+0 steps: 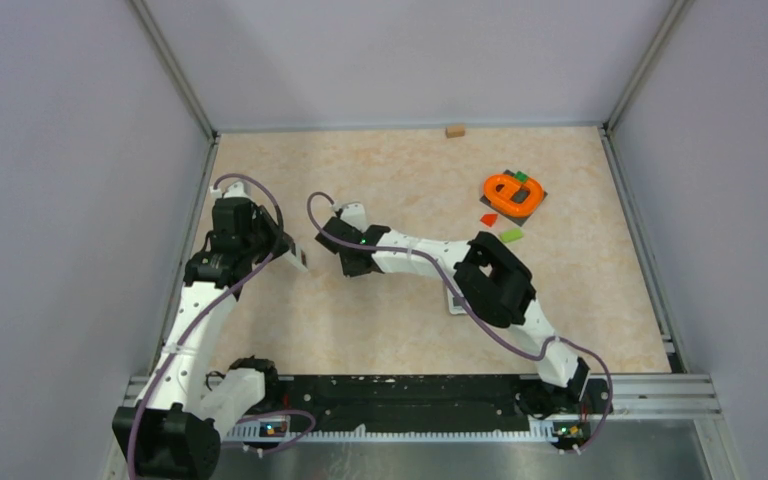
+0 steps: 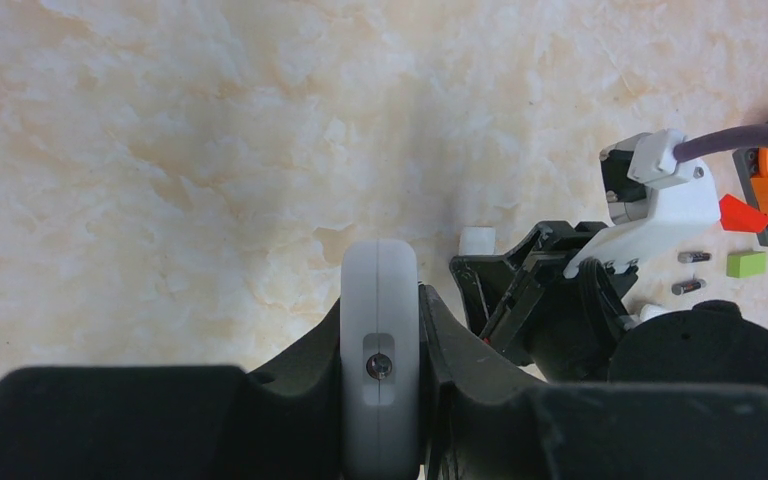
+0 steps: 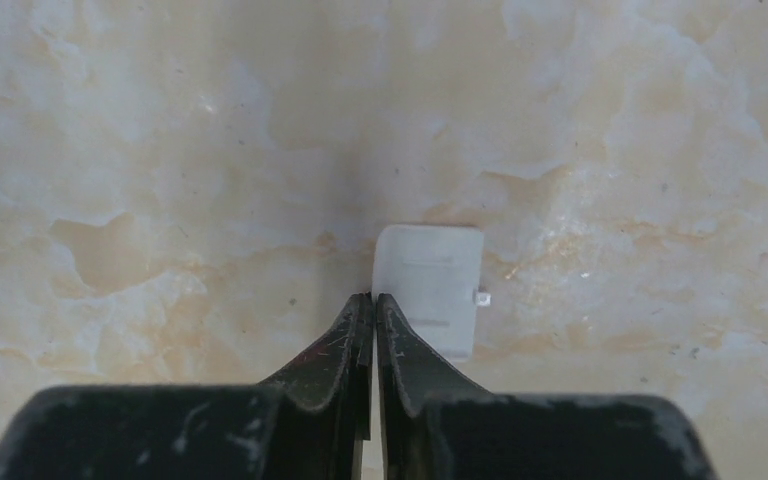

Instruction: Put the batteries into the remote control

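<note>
My left gripper is shut on the white remote control, held on its edge between both fingers; it also shows in the top view. My right gripper is shut and empty, its tips at the left edge of a small flat white cover lying on the table. In the top view the right gripper sits just right of the remote. Two tiny dark batteries lie on the table beside a green block. In the top view the batteries are hidden by the right arm.
An orange looped object on a dark plate, a red wedge and the green block lie at the back right. A wooden block sits at the far wall. A white object pokes out from under the right arm.
</note>
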